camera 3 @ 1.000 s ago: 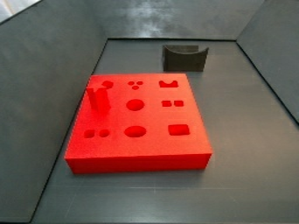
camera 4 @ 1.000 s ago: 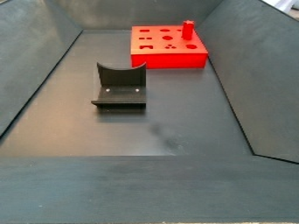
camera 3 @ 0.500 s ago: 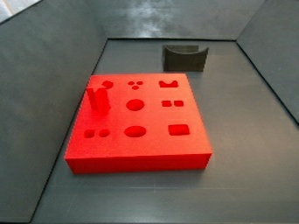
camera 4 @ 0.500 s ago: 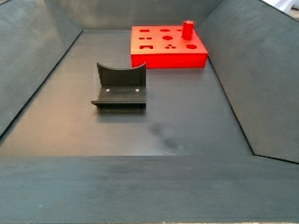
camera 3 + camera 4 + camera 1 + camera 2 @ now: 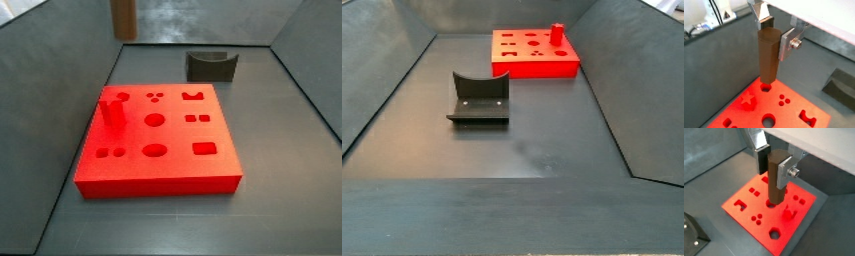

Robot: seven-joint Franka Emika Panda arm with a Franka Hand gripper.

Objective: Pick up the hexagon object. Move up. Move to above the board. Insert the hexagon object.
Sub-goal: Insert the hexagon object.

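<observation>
Gripper (image 5: pixel 773 31) pinching the hexagon (image 5: pixel 768 56), hanging over the board (image 5: pixel 747 114).

You have the brown hexagon upright between the silver fingers (image 5: pixel 784 171), its lower end above a hole in the board (image 5: pixel 748 213) in both wrist views, not yet touching as far as you can tell. Around it on the board you see the short red peg (image 5: pixel 112 114) standing near one edge, well apart from the bar's end. The dark grey U-shaped block (image 5: pixel 211 66) sits on the floor beyond the board's far edge in a side view, and nearer the camera than the board (image 5: pixel 537 68) where the block (image 5: pixel 478 99) shows again; nothing lies between bar and board. Against the frame half a second ago, the bar's lower end (image 5: pixel 123 18) now shows at the top edge of a side view; board, peg and block have not shifted.
</observation>
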